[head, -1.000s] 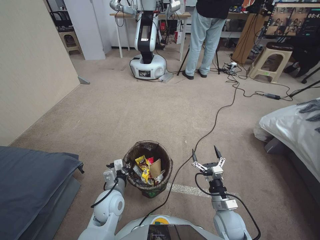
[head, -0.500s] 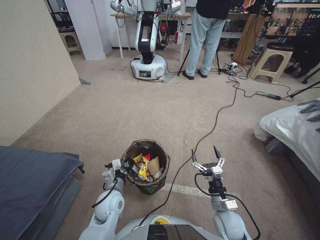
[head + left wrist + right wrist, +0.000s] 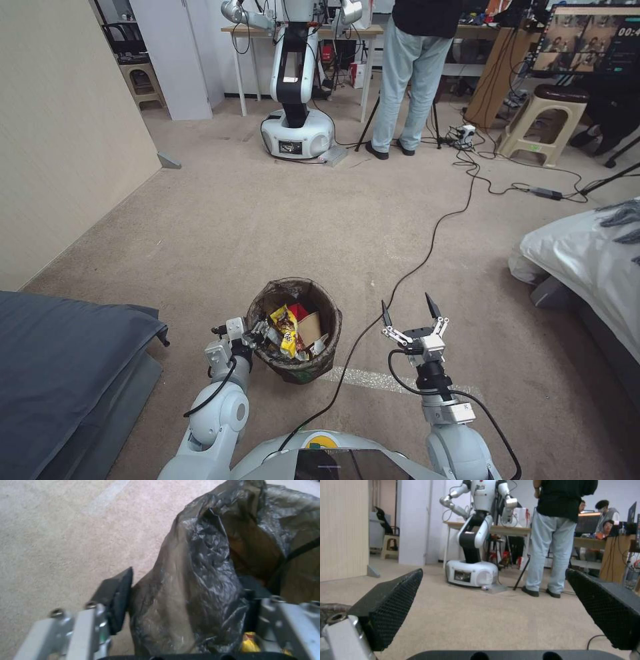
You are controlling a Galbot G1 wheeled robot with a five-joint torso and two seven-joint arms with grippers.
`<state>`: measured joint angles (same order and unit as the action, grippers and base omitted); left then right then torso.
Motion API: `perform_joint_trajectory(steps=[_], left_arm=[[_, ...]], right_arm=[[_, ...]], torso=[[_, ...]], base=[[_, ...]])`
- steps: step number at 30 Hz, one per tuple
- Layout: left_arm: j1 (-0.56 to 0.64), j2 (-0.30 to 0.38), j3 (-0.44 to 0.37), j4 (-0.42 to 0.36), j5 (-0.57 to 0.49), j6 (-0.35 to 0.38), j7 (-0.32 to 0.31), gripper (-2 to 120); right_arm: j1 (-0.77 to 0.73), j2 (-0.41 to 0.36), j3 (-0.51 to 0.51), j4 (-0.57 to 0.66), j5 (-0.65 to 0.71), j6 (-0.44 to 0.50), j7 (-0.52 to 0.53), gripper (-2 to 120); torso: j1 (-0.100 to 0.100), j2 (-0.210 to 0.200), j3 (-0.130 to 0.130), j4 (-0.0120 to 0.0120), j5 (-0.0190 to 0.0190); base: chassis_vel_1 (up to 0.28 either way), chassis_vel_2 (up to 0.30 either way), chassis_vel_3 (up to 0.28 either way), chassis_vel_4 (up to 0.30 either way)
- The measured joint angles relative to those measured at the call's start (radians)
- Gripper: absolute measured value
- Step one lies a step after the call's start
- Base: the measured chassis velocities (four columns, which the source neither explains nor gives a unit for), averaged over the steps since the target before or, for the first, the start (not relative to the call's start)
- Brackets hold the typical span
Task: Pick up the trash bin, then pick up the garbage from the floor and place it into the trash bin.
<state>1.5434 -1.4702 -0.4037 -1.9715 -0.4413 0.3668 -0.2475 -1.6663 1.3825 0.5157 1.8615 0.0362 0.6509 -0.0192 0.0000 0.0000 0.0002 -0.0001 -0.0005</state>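
- Currently, judged from the layout: the left gripper is opening at the bin and the litter collection looks largely done; I see no loose garbage on the visible carpet (image 3: 280,220).
- Left gripper (image 3: 186,610): opening at the near-left rim of the trash bin (image 3: 295,330). In the left wrist view one dark pad (image 3: 117,597) sits outside the bag-covered wall and the other finger goes inside, so the rim is between them.
- Trash bin: sits in front of the robot base, between the two arms, close to the left one. Whether its bottom is off the carpet, cannot tell.
- Bin appearance: small, round, tapered, lined with a dark brown-black translucent bag (image 3: 206,562), crinkled and folded over the rim.
- Garbage (image 3: 293,330) inside the bin: a yellow snack wrapper, a brown paper piece, red and white scraps, piled near the top.
- A black cable (image 3: 427,247) runs across the carpet, passing just right of the bin.
- Right gripper (image 3: 407,312): fingers spread wide, holding nothing, hovering above the carpet to the right of the bin, apart from it.
- Next move, as a judgement: no further target in view on the floor; the left gripper should finish opening and let go of the thin rim and slippery bag.
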Motion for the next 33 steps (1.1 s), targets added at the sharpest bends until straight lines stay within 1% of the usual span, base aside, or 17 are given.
perform_joint_trajectory(steps=[2,3,5,6,8,10,11,13,17,18,21,23,25,28,29,31,33], left_arm=[[0.000,0.001,0.002,-0.002,0.014,-0.018,0.016,74],[0.000,0.001,0.002,-0.002,0.014,-0.018,0.016,74],[0.001,0.002,0.005,-0.006,0.033,-0.032,0.030,84],[0.001,0.002,0.005,-0.006,0.033,-0.032,0.030,84],[0.001,0.003,0.009,-0.011,0.061,-0.047,0.043,95],[0.001,0.003,0.009,-0.012,0.067,-0.052,0.046,97],[0.001,0.003,0.007,-0.018,0.091,-0.072,0.058,99],[0.001,0.003,0.008,-0.020,0.102,-0.082,0.063,99],[0.002,0.002,0.007,-0.028,0.169,-0.127,0.087,100],[0.003,0.001,0.006,-0.034,0.204,-0.153,0.101,100],[0.007,0.001,0.005,-0.043,0.236,-0.176,0.116,100],[0.016,-0.002,0.003,-0.059,0.303,-0.230,0.141,100],[0.019,-0.003,0.003,-0.062,0.323,-0.248,0.147,100],[0.040,-0.010,0.005,-0.083,0.426,-0.350,0.173,100],[0.040,-0.010,0.005,-0.083,0.426,-0.350,0.173,100],[0.059,-0.017,0.006,-0.083,0.471,-0.420,0.176,100],[0.065,-0.018,0.006,-0.081,0.480,-0.437,0.176,100]], right_arm=[[0.000,0.000,0.000,0.000,0.000,0.004,-0.003,100],[0.000,0.000,0.000,0.000,0.000,0.004,-0.003,100],[0.002,0.000,-0.002,0.000,0.000,0.007,0.006,100],[0.002,0.000,-0.002,0.000,0.000,0.007,0.006,100],[0.007,0.001,-0.005,0.003,0.001,0.006,0.028,100],[0.008,0.001,-0.005,0.003,0.001,0.005,0.033,100],[0.010,0.000,-0.005,0.006,0.001,0.003,0.044,100],[0.011,0.000,-0.005,0.007,0.001,0.002,0.047,100],[0.014,-0.001,-0.004,0.010,0.000,-0.003,0.058,100],[0.016,-0.001,-0.004,0.012,-0.001,-0.005,0.064,100],[0.019,0.000,-0.003,0.014,-0.003,-0.006,0.070,100],[0.021,0.002,-0.001,0.020,-0.009,-0.013,0.081,100],[0.021,0.003,-0.001,0.022,-0.012,-0.015,0.085,100],[0.022,0.011,0.000,0.036,-0.037,-0.032,0.118,100],[0.022,0.011,0.000,0.036,-0.037,-0.032,0.118,100],[0.022,0.018,0.000,0.044,-0.048,-0.043,0.137,100],[0.022,0.021,0.000,0.045,-0.052,-0.045,0.142,100]], torso=[[0.000,0.000,0.000,-0.0001,-0.0002],[0.000,0.000,0.000,-0.0001,-0.0002],[0.000,0.000,0.000,-0.0002,-0.0004],[0.000,0.000,0.000,-0.0002,-0.0004],[0.000,0.000,0.000,-0.0002,-0.0003],[0.000,0.000,0.000,-0.0003,-0.0003],[0.000,0.000,0.000,-0.0002,0.0003],[0.000,0.000,0.000,-0.0001,0.0004],[0.000,0.000,0.000,0.0000,0.0004],[0.000,0.000,0.000,0.0000,0.0005],[0.000,0.000,0.000,0.0001,0.0006],[0.000,0.000,0.000,0.0002,0.0005],[0.000,0.000,0.000,0.0002,0.0006],[0.000,0.000,0.000,0.0001,0.0006],[0.000,0.000,0.000,0.0001,0.0006],[0.000,0.000,0.000,0.0001,0.0006],[0.000,0.000,0.000,0.0001,0.0006]], base=[[0.000,0.000,0.000,0.000],[0.000,0.000,0.000,0.000],[0.000,0.000,0.000,0.000],[0.000,0.000,0.000,0.000],[0.000,0.000,0.000,0.000],[0.000,0.000,0.000,0.000],[0.000,0.000,0.000,0.000],[0.000,0.000,0.000,0.000],[0.000,0.000,0.000,0.000],[0.000,0.000,0.000,0.000],[0.000,0.000,0.000,0.000],[0.000,0.000,0.000,0.000],[0.000,0.000,0.000,0.000],[0.000,0.000,0.000,0.000],[0.000,0.000,0.000,0.000],[0.000,0.000,0.000,0.000],[0.000,0.000,0.000,0.000]])
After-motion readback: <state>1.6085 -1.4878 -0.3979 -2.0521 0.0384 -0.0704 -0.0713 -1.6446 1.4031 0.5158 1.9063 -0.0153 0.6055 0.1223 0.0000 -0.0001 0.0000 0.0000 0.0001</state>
